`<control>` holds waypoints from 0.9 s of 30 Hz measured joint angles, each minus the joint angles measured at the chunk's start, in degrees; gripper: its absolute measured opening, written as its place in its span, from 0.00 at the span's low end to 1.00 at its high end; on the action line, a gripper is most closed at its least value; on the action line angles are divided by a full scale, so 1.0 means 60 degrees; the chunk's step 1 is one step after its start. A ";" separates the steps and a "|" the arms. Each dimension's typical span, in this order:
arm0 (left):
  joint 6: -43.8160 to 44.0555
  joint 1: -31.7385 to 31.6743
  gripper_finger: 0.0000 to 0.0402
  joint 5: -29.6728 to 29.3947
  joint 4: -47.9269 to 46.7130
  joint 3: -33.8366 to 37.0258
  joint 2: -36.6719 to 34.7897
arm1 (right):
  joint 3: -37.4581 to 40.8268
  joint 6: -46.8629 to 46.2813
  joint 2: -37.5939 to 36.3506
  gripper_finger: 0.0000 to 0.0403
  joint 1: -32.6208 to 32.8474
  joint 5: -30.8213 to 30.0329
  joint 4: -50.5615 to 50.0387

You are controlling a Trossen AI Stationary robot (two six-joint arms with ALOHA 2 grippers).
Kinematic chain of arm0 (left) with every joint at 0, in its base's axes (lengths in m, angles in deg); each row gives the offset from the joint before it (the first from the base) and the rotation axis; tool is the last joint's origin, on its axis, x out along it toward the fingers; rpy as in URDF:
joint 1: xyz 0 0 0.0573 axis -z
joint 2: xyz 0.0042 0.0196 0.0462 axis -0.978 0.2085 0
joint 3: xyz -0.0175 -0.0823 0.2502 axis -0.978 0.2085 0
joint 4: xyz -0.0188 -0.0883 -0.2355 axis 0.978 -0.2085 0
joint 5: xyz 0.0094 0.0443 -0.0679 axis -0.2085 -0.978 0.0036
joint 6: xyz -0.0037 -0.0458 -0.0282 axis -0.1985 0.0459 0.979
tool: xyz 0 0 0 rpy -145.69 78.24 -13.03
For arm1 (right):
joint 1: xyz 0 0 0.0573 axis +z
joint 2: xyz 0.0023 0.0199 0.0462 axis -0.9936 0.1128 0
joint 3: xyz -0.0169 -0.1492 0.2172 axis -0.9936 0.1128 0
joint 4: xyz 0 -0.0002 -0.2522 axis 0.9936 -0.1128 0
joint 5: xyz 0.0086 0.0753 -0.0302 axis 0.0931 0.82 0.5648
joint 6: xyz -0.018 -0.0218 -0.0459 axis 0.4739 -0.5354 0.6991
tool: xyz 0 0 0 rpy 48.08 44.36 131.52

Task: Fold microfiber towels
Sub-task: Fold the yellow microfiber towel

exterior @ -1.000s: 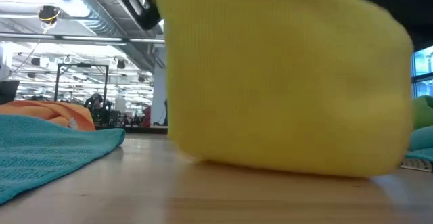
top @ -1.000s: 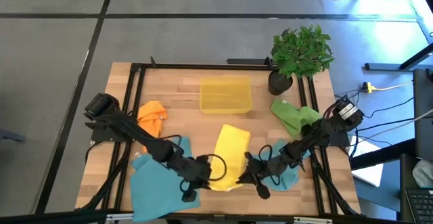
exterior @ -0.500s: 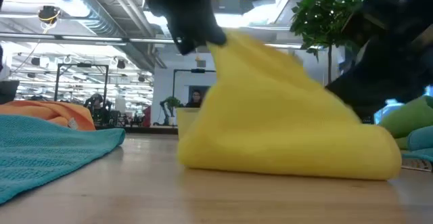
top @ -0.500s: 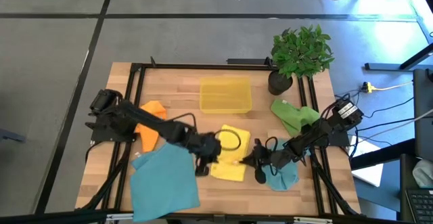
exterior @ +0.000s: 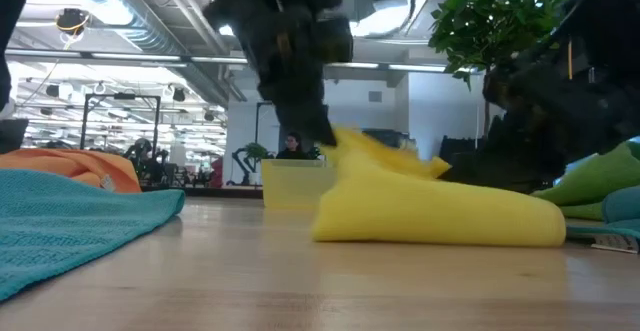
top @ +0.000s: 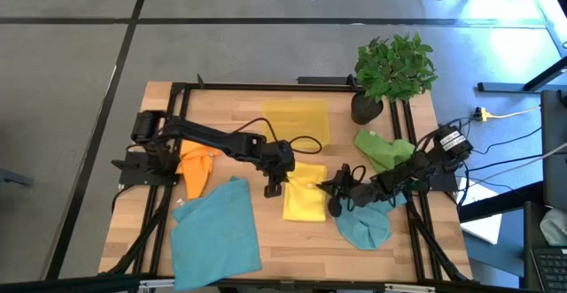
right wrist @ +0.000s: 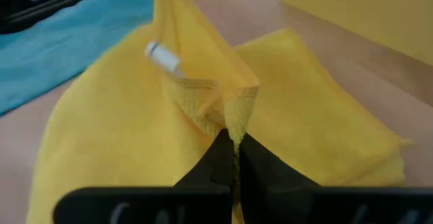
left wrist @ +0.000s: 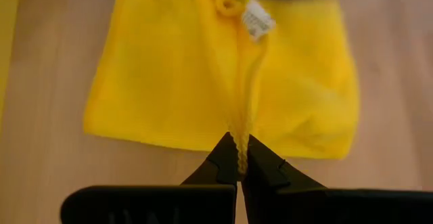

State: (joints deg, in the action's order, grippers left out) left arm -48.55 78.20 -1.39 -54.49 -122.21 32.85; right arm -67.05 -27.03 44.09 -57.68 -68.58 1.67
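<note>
Seen from above, left to right: orange towel [top: 197, 163] at left-centre, teal-blue towel [top: 215, 231] lower left, then left gripper [top: 285, 180] pinching a corner of the folded yellow towel [top: 305, 201] at centre; right gripper [top: 330, 187] pinching it just to the right; second teal-blue towel [top: 363, 227] and green towel [top: 384, 150] at right.

**Crowded centre, open near edge**

Bare wooden table [top: 292, 244] lies open along the near edge, between two teal towels [top: 213, 235] [top: 365, 227]. Both arms cross the middle. A yellow bin [top: 297, 120] and potted plant [top: 390, 72] block the far side.
</note>
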 joint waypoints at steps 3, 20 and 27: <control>-0.0129 -0.0281 0.00 -0.0003 0.0074 0.0000 0.0464 | 0.0020 -0.0144 0.0018 0.01 -0.0214 0.0011 -0.0329; -0.0315 -0.0897 0.02 -0.1089 0.0632 0.0007 0.0796 | 0.0025 -0.0220 0.0040 0.11 -0.0823 -0.0439 -0.0566; -0.0307 -0.0834 0.16 -0.1564 0.0831 0.0004 0.0753 | 0.0022 -0.0204 0.0040 0.18 -0.0823 -0.0488 -0.0754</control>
State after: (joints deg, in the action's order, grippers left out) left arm -50.39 73.20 -10.77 -49.50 -122.19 37.36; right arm -66.92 -28.25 44.34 -62.61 -71.51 -2.86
